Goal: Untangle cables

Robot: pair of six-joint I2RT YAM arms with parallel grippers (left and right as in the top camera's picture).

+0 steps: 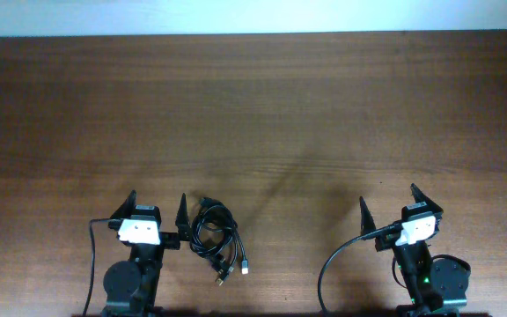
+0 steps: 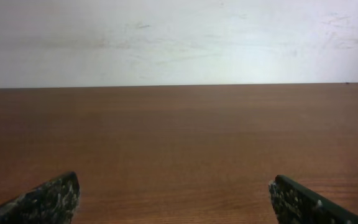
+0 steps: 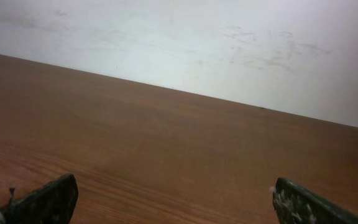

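The cables (image 1: 213,231) lie in one loose black coil on the bench (image 1: 262,114), close to its near edge and left of the middle. Several loops overlap at the top of the coil. Below it, a few ends trail toward the near edge: one finishes in a pale silver-white plug (image 1: 246,267), and another in a small yellowish tip (image 1: 222,280). The strands cross one another so thickly that the overhead view cannot separate them or show how many there are.

The coil sits just beside the left claw (image 1: 157,206), on the outer side of its right-hand finger. The finger is held clear above the bench and does not touch the nearest loop. Nothing lies between the left claw's jaws, which stand wide apart. In the left wrist view its two dark fingers (image 2: 48,200) sit at the bottom corners with only bare wood between them. That claw points level and straight along the bench toward the white wall (image 2: 179,37).

The right claw (image 1: 390,204) is well apart from the cables, on the far right near the same edge. It is also spread wide and holds nothing. Its fingers (image 3: 306,204) frame bare wood, and the bench's far edge slants across that view, so the claw is rolled to one side. Both arms are drawn back low over their bases. A thick black wire (image 1: 331,264) curves out from the right arm.
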